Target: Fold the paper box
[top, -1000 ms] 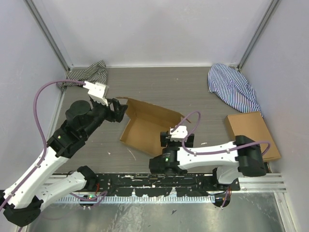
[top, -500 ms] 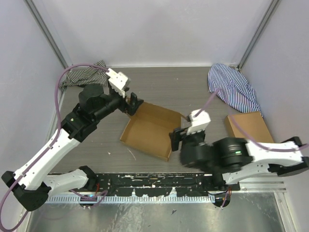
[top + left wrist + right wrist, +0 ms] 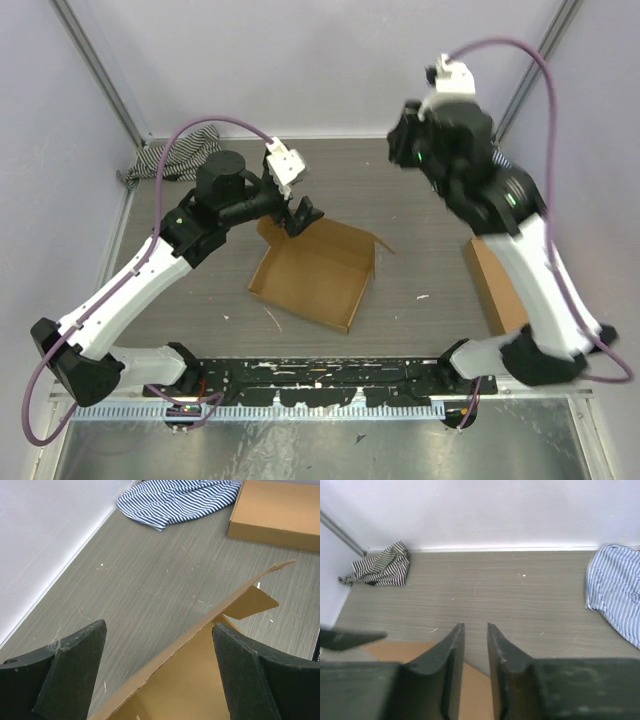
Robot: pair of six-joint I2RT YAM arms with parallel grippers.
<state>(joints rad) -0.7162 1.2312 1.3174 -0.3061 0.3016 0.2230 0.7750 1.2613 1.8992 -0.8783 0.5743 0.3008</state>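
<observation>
L gripper (image 3: pixel 159 628): fingers (image 3: pixel 75 670) wide apart, holds nothing. Sits at the far-left corner of the box (image 3: pixel 315 270), w/ the box's far wall running btw the fingers. Can't tell if a finger touches the wall.
R gripper (image 3: pixel 476 627): fingers nearly together, just a thin gap, nothing in it. Up high over the far part of the bench (image 3: pixel 420 270), well apart from the box.
Box: brown, open side up, about mid bench. Looks like a low tray w/ walls standing up. A small tab pokes out at the far-right corner.
Other stuff: striped cloth (image 3: pixel 170 160) in the far-left corner, blue striped cloth (image 3: pixel 180 500) at the far right, flat card piece (image 3: pixel 275 512) on the right side. All apart from the box.
Step now (my guess): L gripper is lined up on the far wall, ready to pinch it. Box looks partly done; the wall and tab prob aren't tucked in yet.
Nxt move needs: L gripper to close on the wall w/o slipping off the thin edge, then bend it along the crease. R gripper prob must come down and hold the box so it won't slide.
Watch out: the box looks light, so it may shift or tip if pushed from one side only.
</observation>
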